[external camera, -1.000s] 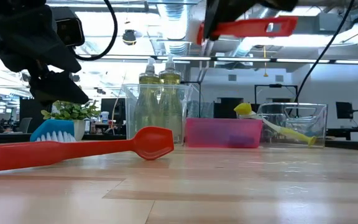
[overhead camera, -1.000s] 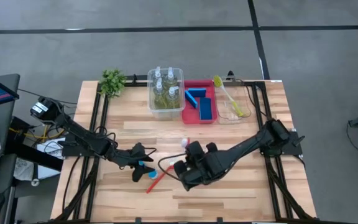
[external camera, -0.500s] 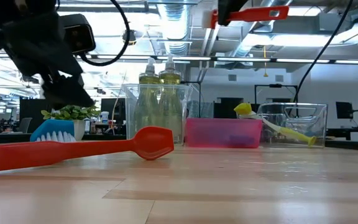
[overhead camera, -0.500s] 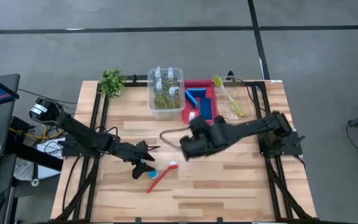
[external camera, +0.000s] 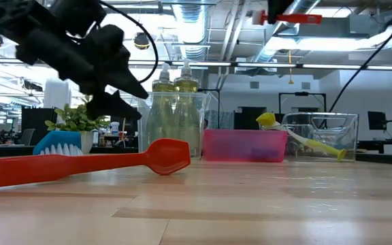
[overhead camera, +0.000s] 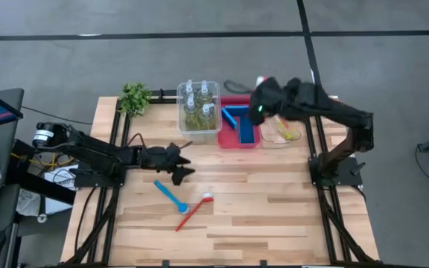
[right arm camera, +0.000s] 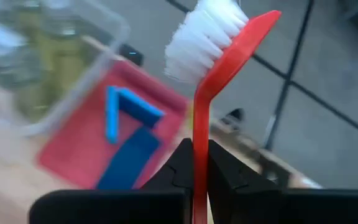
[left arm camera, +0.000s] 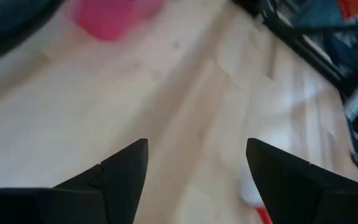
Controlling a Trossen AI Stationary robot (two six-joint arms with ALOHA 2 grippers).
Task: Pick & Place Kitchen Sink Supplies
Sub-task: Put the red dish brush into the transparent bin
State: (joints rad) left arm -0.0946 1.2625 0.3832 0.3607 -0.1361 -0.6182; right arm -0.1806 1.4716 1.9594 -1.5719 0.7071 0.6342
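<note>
Right gripper (right arm camera: 193,163) — raised over the red bin (overhead camera: 233,141) — is clamped on a red brush (right arm camera: 211,68), bristles upward, while the left gripper (overhead camera: 181,164) is held open above the table (overhead camera: 274,208).

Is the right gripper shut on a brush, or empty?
Shut on one: the right gripper clamps the red brush by its handle, bristles outward, above the red bin.

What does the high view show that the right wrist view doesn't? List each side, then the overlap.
High view only: the open left hand, plus the blue brush and loose red brush lying on the table. Right wrist view only: the held red brush clamped in the right hand. Both: the red bin with blue sponges, and the bottle bin.
</note>
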